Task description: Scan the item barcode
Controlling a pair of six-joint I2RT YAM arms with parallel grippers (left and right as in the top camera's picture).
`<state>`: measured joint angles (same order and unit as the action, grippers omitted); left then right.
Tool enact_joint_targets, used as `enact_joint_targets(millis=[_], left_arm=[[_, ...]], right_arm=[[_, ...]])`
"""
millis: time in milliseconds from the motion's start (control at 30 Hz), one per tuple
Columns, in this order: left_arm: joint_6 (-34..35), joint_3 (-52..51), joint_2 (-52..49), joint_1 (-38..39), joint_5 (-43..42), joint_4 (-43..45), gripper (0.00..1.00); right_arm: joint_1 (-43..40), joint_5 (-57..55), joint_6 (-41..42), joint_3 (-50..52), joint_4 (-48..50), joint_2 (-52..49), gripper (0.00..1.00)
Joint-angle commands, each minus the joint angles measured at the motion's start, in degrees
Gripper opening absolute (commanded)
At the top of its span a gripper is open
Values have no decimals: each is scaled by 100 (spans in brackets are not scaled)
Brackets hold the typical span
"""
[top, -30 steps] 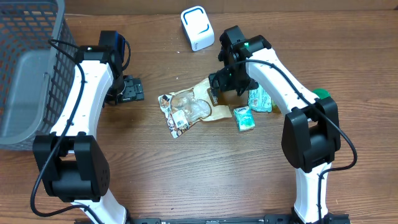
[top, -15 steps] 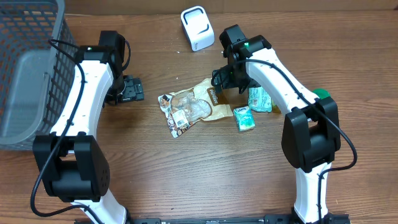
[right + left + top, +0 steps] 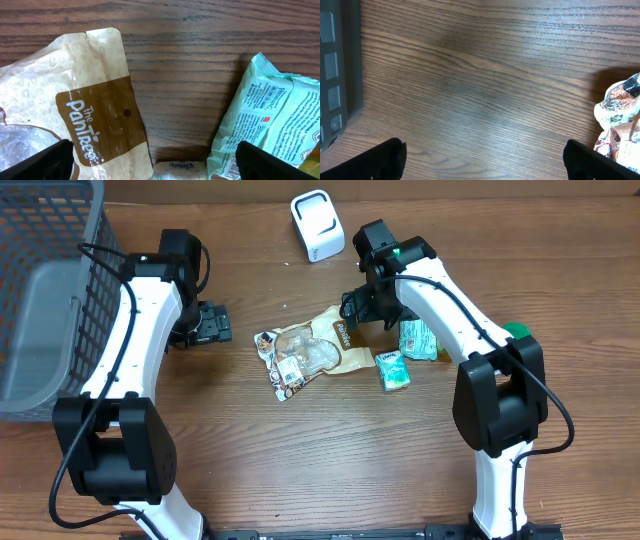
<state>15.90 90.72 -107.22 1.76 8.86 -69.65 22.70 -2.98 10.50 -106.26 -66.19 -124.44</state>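
A: What is furthest left?

B: A grey mesh basket [image 3: 40, 290] at the left edge of the wooden table [image 3: 300, 470]. Just right of it the left gripper [image 3: 210, 323] hangs over bare wood with its jaws spread wide and nothing between them. In the left wrist view its fingertips [image 3: 382, 159] show only in the bottom corners

A: And the item?

B: The snack bag [image 3: 308, 355] lies flat in the middle of the table, apart from the left gripper. It is brown paper with a clear window and "The PanTree" printed on a dark band

A: Where is the scanner?

B: The white barcode scanner [image 3: 317, 225] stands near the far edge, beyond the bag, and neither arm touches it

A: And the right arm?

B: The right gripper [image 3: 362, 308] hovers over the bag's upper right corner, jaws fully apart, holding nothing. Its wrist view looks down on the printed band on one side and a large teal packet [image 3: 418, 338] on the other

A: Anything further right?

B: A small teal packet [image 3: 393, 370] lies just beside the bag's right end, in front of the large one. A green object [image 3: 518, 332] is half hidden behind the right arm, and I cannot tell what it is
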Motion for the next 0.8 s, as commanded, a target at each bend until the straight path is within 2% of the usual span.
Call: enact_joint_targets(millis=[0,633,767], left_arm=[[-48,92,-66,-13,55,4,100],[-48,92,-66,-13,55,4,100],[-48,92,-66,-13,55,7,100]], right_arm=[[4,-39,42,24,17,79,100],[4,-39,39,28,39,70,100],[81,-39,42,22,35,579,100]])
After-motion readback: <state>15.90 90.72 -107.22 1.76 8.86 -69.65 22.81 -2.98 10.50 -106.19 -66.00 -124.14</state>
